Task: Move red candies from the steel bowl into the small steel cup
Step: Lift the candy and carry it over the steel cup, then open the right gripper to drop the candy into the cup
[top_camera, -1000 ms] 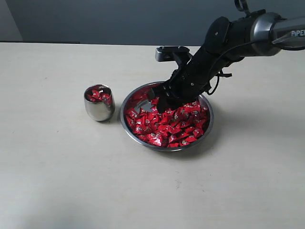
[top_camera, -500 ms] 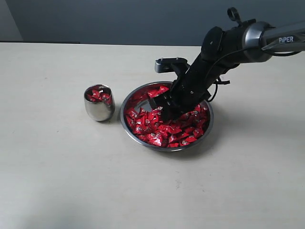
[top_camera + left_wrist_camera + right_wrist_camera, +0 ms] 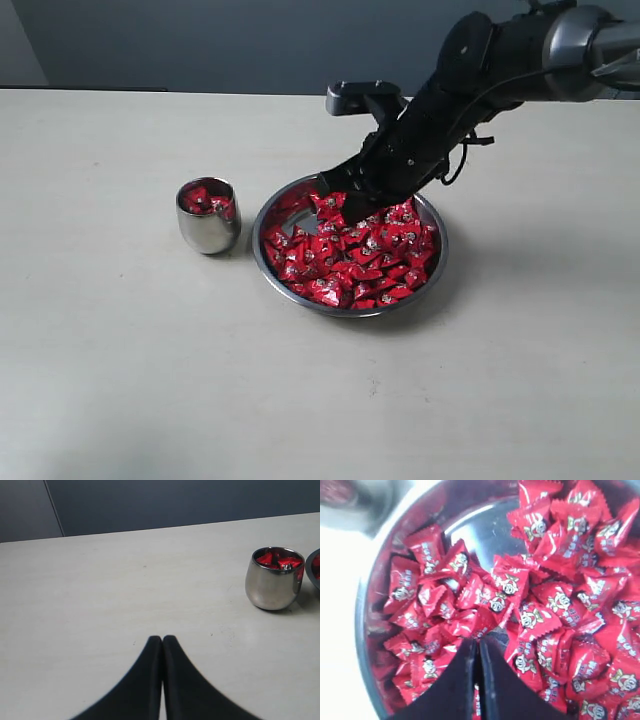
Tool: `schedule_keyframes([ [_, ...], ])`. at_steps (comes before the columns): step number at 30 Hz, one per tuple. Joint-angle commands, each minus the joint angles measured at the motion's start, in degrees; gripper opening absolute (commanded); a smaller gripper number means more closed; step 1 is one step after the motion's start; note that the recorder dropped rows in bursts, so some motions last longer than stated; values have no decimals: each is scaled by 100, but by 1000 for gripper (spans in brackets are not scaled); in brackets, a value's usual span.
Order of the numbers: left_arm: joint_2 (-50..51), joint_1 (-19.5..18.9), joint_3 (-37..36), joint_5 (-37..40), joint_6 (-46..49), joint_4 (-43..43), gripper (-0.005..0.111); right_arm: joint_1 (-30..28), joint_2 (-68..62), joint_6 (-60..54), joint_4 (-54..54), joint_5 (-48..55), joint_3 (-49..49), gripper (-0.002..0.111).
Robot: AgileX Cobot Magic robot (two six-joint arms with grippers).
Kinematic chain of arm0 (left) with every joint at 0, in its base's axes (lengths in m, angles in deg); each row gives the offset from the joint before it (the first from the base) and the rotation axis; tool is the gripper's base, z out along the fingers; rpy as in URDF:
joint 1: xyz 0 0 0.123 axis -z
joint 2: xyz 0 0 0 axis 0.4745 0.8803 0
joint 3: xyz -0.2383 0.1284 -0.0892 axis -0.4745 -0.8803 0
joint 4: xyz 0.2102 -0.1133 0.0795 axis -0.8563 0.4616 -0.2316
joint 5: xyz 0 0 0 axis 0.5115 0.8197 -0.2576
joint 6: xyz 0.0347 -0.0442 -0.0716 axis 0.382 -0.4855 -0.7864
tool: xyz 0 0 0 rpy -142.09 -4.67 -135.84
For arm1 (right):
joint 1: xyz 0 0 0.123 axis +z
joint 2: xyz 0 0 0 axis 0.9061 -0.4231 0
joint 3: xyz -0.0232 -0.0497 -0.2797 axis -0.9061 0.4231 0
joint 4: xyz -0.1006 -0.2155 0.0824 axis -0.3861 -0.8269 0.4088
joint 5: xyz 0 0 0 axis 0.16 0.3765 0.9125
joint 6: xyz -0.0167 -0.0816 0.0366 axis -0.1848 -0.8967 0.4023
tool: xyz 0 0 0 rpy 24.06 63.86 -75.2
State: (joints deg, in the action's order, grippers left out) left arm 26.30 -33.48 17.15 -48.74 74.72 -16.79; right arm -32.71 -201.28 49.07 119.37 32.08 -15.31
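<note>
over the steel bowl [image 3: 300, 222], the right gripper [image 3: 335, 202] has risen off the red candies [image 3: 365, 262] and snapped shut from partly open; whether it pinches one i cannot tell. the small steel cup [image 3: 208, 230] stands unmoved beside the bowl. the left gripper [image 3: 162, 641] is closed, empty.

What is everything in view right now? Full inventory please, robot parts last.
steel bowl: one, shiny silver, on the table, right of the cup in the exterior view.
small steel cup: one, shiny silver, upright, beside the bowl but apart from it.
red candies: many, red; most heaped in the bowl, some in the cup.
table: one, pale beige, under everything.
right arm: one, black and grey, reaching over the bowl.
right gripper: one, black, shut, over the candies in the bowl; whether it pinches one is unclear.
left gripper: one, black, shut, over bare table.
</note>
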Motion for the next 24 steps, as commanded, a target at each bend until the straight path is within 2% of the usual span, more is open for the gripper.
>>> schedule_keyframes([
  [1, -27, 5, 48, -34, -11, -11, 0, -26, 326, 4, 396, 19, -57, 0],
  [8, -27, 5, 48, -34, -11, -11, 0, 344, 226, -6, 631, 253, -790, 0],
  [15, -27, 5, 48, -34, -11, -11, 0, 876, -460, 60, 631, 266, -2020, 0],
  [24, -27, 5, 48, -34, -11, -11, 0, 1054, -1629, 139, 631, 352, -3201, 1],
])
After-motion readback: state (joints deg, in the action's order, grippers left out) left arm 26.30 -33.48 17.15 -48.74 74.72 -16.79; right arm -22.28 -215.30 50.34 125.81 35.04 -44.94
